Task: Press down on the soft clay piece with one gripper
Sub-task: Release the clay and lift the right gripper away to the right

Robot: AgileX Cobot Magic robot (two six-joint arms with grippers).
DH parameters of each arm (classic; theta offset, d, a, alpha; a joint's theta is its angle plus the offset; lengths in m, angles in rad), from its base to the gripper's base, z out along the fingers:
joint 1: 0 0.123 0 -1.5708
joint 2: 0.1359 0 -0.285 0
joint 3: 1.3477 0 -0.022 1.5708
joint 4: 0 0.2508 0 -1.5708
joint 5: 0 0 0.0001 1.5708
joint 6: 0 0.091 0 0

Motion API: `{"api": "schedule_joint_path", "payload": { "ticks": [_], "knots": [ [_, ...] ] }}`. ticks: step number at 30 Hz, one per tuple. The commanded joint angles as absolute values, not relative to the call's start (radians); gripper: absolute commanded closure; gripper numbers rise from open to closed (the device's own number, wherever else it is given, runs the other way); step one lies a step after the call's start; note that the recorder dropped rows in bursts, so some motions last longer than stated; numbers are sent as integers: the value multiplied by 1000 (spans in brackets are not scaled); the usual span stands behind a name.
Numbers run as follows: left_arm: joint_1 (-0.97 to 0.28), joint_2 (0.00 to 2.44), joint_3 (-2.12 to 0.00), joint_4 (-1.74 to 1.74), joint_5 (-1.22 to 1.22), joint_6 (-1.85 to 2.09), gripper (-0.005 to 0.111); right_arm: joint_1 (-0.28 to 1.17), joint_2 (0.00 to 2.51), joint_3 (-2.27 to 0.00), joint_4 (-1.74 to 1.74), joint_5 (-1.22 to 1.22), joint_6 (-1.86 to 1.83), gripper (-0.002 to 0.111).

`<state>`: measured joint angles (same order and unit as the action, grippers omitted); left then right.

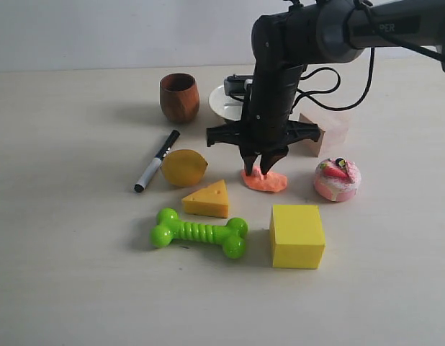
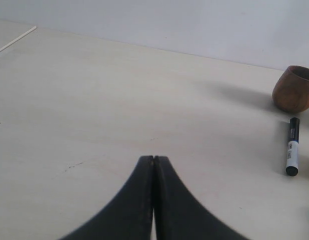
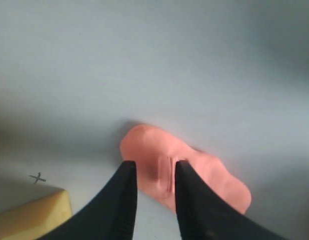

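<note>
The salmon-orange clay piece (image 1: 266, 181) lies flat on the table between the cheese wedge and the pink cake toy. My right gripper (image 1: 263, 167) points straight down onto its left end, fingertips on or just above it. In the right wrist view the clay (image 3: 194, 170) shows a raised ridge between the two black fingers; the gripper (image 3: 155, 167) is narrowly open, with a gap between the fingers. My left gripper (image 2: 153, 159) is shut and empty over bare table, far from the clay, and out of the exterior view.
Around the clay: yellow cheese wedge (image 1: 208, 200), lemon (image 1: 183, 167), green bone toy (image 1: 199, 232), yellow block (image 1: 297, 235), pink cake toy (image 1: 338, 179). Behind stand a wooden cup (image 1: 179, 96), white plate (image 1: 226, 101), pale block (image 1: 327, 130). A marker (image 1: 156, 161) lies at the left.
</note>
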<state>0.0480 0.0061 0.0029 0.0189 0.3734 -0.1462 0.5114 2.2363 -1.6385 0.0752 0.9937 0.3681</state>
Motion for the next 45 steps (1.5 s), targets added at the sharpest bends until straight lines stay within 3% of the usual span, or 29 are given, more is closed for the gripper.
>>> {"api": "schedule_joint_path", "payload": {
  "ticks": [1,4,7,8,16,24,28,31,45],
  "knots": [
    [49,0,0,19,365,-152,107,511,2209,-1635,69,974,364,80],
    [49,0,0,19,365,-152,107,511,2200,-1635,65,990,359,85],
    [49,0,0,19,365,-152,107,511,2185,-1635,62,1026,329,106],
    [49,0,0,19,365,-152,107,511,2177,-1635,60,1032,320,108],
    [49,0,0,19,365,-152,107,531,2006,-1600,22,1004,270,108],
    [49,0,0,19,365,-152,107,593,1643,-1213,-204,752,536,108],
    [49,0,0,19,365,-152,107,593,1492,-1084,-247,838,589,108],
    [49,0,0,19,365,-152,107,593,1417,-1059,-264,948,632,108],
    [49,0,0,19,365,-152,107,593,1317,-1054,-585,938,687,108]
  ]
}}
